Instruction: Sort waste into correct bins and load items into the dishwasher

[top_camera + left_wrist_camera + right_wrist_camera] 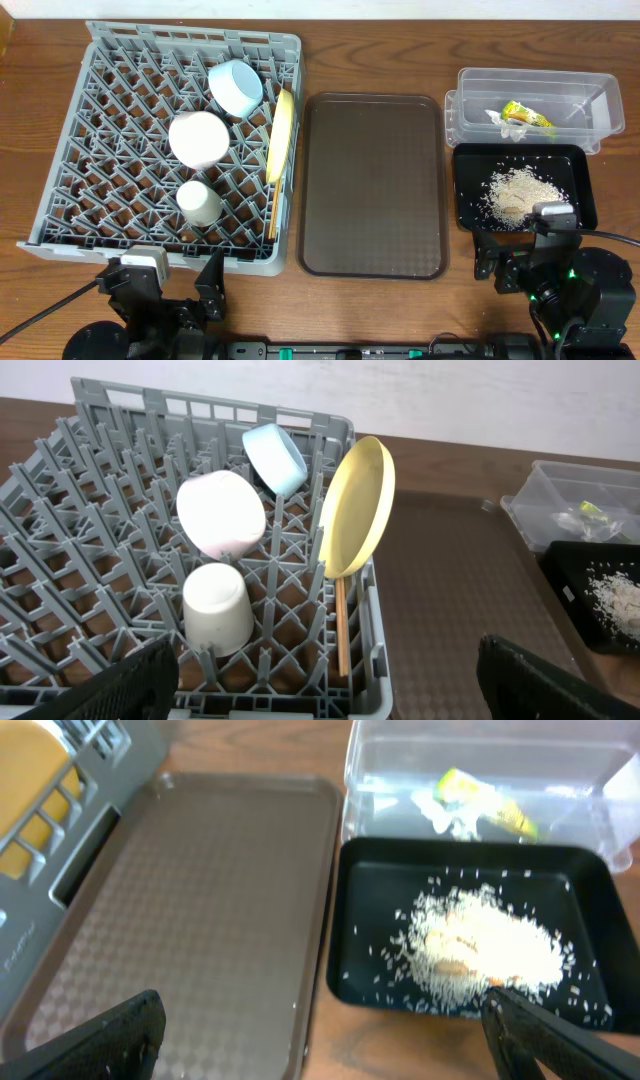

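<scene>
The grey dish rack [100, 150] at the left holds the light blue bowl [235, 87], the pinkish-white bowl [199, 138], the small white cup [199, 202], the yellow plate [282, 135] on edge and wooden chopsticks [272, 210]. They also show in the left wrist view: plate [357, 508], cup [217, 609], chopsticks [342, 630]. The clear tub [535, 105] holds the yellow-green wrapper [525, 116]. The black tray [470, 190] holds the rice scraps [518, 193]. My left gripper [170, 290] is open and empty at the rack's near edge. My right gripper [530, 265] is open and empty just in front of the black tray.
The flat brown serving tray [372, 185] lies bare between the rack and the bins; it shows in the right wrist view [190, 910] too. Both arm bases sit at the table's front edge. A few rice grains lie scattered in the black tray.
</scene>
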Controlling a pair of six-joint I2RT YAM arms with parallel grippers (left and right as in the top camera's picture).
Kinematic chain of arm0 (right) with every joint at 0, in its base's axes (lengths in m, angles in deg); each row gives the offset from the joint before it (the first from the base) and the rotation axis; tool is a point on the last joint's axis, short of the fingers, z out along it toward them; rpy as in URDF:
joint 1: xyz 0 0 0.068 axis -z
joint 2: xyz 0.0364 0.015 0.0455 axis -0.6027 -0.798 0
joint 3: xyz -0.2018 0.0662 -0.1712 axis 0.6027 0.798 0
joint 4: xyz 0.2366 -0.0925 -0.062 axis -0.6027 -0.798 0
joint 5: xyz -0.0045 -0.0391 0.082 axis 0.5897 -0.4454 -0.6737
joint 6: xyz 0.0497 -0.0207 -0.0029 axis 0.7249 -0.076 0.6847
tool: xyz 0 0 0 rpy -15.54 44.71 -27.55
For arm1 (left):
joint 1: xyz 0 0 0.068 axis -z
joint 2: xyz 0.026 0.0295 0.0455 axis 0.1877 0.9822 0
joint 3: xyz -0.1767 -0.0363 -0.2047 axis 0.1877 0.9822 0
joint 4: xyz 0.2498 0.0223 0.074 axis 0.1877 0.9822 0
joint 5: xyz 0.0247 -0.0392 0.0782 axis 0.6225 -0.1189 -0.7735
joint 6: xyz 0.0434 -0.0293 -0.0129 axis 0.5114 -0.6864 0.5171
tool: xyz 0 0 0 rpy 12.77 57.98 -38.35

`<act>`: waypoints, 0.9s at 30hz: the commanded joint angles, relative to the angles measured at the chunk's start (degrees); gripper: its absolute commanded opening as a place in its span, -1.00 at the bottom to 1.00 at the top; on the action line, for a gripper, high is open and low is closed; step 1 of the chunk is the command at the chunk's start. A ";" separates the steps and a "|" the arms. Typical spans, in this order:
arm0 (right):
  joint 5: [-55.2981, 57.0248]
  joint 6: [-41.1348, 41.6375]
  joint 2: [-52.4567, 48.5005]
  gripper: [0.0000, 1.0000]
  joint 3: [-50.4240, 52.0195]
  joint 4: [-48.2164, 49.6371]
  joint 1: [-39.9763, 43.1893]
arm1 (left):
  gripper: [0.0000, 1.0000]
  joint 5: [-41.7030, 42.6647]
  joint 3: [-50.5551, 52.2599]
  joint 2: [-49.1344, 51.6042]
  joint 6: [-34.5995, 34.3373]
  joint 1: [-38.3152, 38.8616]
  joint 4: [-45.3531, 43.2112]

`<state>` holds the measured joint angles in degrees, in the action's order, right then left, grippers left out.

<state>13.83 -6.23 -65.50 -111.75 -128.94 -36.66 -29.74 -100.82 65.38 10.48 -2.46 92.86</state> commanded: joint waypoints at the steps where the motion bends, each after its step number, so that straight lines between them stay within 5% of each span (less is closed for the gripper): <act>1: 0.33 0.79 0.20 0.99 0.28 -1.81 1.03 | 0.91 -0.50 0.28 -0.17 0.98 0.13 0.11; 7: 2.03 0.37 0.22 0.98 0.28 -8.94 1.03 | 0.92 -0.50 0.28 -0.17 0.98 0.13 0.11; 16: 1.77 -2.23 10.05 0.98 3.10 -5.77 1.01 | 0.92 -0.50 0.28 -0.17 0.98 0.13 0.11; 27: -1.84 -2.23 24.06 0.99 21.99 24.28 -1.97 | 0.93 -0.50 0.28 -0.17 0.98 0.13 0.11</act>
<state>14.46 -8.06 -43.62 -94.68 -109.19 -37.32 -29.74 -100.60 65.38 10.48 -2.46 92.90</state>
